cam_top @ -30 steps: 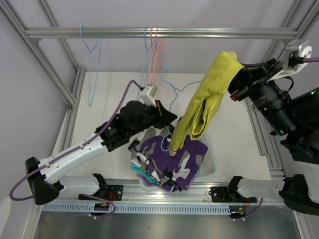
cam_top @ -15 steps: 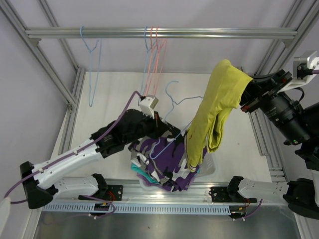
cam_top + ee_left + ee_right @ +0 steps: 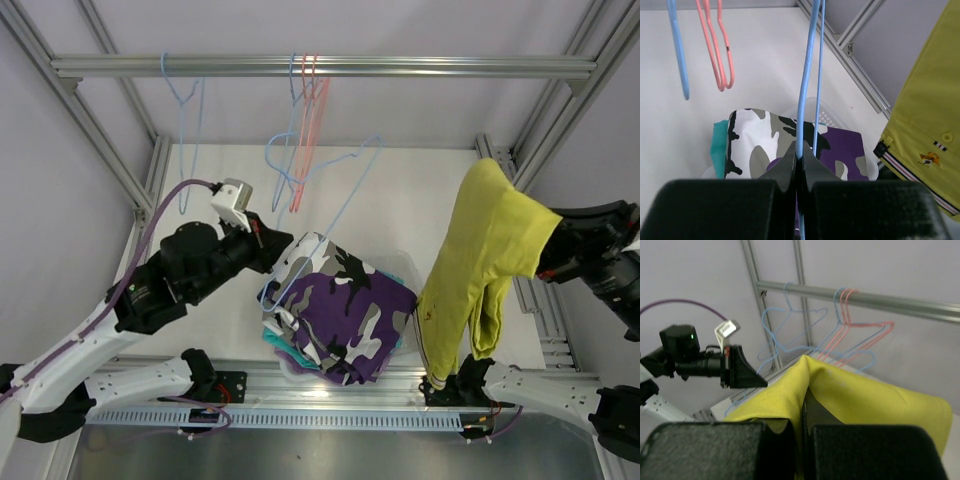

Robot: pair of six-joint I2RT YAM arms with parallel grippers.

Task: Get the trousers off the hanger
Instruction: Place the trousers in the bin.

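Right gripper (image 3: 805,412) is pinched tight on the top fold of the yellow trousers (image 3: 480,260). They dangle straight down from it, just right of the basket (image 3: 837,119), with the striped cuffs at the bottom. Mustard cloth, a bit crumpled. Left gripper (image 3: 797,159) is clamped on the blue hanger (image 3: 335,195), well apart from them, over the purple camo trousers (image 3: 345,315) piled in the basket.

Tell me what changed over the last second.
The right gripper, shut on the mustard yellow trousers, pulled them right, off the blue hanger. The left gripper, shut on that hanger, drew it left, now bare. The garment pile in the basket and the hangers on the rail stayed put.
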